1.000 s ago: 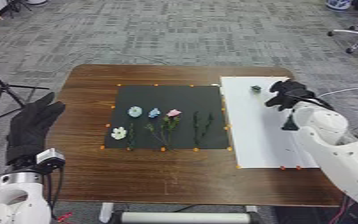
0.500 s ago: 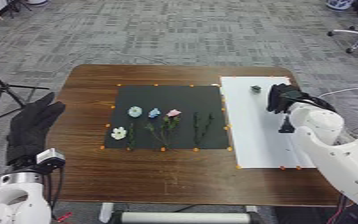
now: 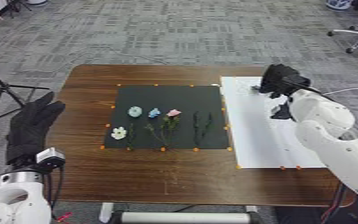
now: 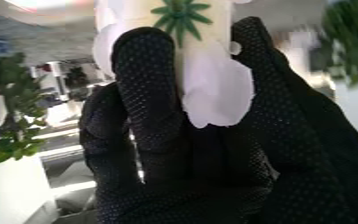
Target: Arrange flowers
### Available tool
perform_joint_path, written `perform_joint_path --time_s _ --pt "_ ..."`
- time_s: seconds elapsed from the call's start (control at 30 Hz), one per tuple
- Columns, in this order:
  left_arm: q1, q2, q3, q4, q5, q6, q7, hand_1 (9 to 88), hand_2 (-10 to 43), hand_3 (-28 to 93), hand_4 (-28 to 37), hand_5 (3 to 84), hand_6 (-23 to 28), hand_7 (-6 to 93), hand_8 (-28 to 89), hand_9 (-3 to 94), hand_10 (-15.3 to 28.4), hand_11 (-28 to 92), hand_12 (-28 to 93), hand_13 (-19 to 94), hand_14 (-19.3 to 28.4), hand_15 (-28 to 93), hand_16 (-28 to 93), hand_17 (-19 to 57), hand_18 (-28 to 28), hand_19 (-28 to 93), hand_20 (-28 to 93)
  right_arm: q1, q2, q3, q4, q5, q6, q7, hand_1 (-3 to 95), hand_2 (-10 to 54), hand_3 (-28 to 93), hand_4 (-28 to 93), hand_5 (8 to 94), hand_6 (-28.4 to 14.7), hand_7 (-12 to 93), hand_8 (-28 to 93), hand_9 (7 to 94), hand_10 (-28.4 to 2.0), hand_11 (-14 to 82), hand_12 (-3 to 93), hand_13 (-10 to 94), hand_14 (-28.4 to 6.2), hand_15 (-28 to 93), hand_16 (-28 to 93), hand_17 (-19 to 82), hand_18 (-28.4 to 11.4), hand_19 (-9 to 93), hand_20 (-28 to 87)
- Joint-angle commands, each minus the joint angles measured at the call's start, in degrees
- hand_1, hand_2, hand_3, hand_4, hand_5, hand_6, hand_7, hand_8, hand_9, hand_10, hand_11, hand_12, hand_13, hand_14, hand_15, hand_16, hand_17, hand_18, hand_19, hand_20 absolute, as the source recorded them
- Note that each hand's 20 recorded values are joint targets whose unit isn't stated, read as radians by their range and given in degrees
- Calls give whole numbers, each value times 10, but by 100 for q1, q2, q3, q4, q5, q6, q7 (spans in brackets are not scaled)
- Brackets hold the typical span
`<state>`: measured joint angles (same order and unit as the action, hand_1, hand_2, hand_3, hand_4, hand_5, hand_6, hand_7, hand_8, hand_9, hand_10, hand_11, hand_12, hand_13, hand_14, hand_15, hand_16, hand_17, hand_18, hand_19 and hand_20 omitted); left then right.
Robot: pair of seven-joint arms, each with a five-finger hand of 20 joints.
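Head view: the right hand (image 3: 286, 77) is at the far end of the white paper (image 3: 269, 135), on the brown desk (image 3: 175, 175). Its fingers pinch a big white flower (image 4: 215, 90) against the thumb. I can see that best in the right wrist view, where the flower's green star (image 4: 182, 17) sits just past the fingertips. Well to the left of those fingers is a black mat (image 3: 162, 94) with little flowers (image 3: 174, 113) and green stems (image 3: 196, 131). The left hand (image 3: 31, 130) is left of the mat, its fingers straight and open.

no readable text, labels, numbers or signs
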<state>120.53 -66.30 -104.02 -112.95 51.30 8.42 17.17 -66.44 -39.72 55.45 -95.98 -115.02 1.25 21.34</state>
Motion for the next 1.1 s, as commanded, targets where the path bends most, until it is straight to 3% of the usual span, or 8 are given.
perform_joint_path --time_s 0.03,0.2,0.37,0.83,1.03,1.1 --pt "65 36 -44 -77 -27 86 -54 239 91 678 -283 480 51 99 -70 505 154 200 88 404 170 163 -19 81 127 104 164 853 -915 -886 -160 635 458 -4 599 -83 585 -156 779 -17 184 69 802 -139 107 254 745 -101 503 317 390 -207 735 577" --pt "-7 48 59 -35 -13 62 -108 238 93 677 -283 480 51 99 -70 505 155 200 88 404 171 163 -18 81 127 104 164 1085 -1788 -1364 343 489 873 2 601 -83 580 -153 782 -16 178 76 809 -136 103 256 761 -93 475 308 397 -206 731 571" --pt "-105 85 152 21 -9 27 -145 238 94 677 -283 481 52 99 -70 505 155 200 87 404 171 164 -19 81 127 104 164 886 -2402 -1201 666 403 1077 173 601 -84 579 -152 785 -16 172 75 812 -135 100 257 769 -91 462 312 402 -206 730 569" --pt "-151 102 175 55 -9 29 -193 235 93 680 -283 481 53 99 -70 506 155 201 88 404 170 166 -19 78 129 110 166 514 -2355 -1317 969 -208 1153 328 588 -92 582 -156 800 4 156 48 809 -122 82 226 762 -103 463 337 391 -213 733 574" --pt "-206 92 219 72 0 23 -171 235 93 680 -283 480 52 99 -70 506 155 200 87 405 170 165 -19 76 130 113 166 537 -2373 -1539 1284 -689 1618 112 584 -92 582 -161 801 9 153 35 805 -117 79 214 759 -102 464 339 388 -214 734 572" --pt "-207 92 213 75 -2 16 -168 234 93 681 -283 480 52 99 -70 506 154 201 87 405 170 165 -19 75 131 113 165 529 -2368 -1540 1283 -725 1543 107 583 -92 581 -161 801 11 153 32 803 -114 79 211 758 -102 464 339 387 -213 734 571"
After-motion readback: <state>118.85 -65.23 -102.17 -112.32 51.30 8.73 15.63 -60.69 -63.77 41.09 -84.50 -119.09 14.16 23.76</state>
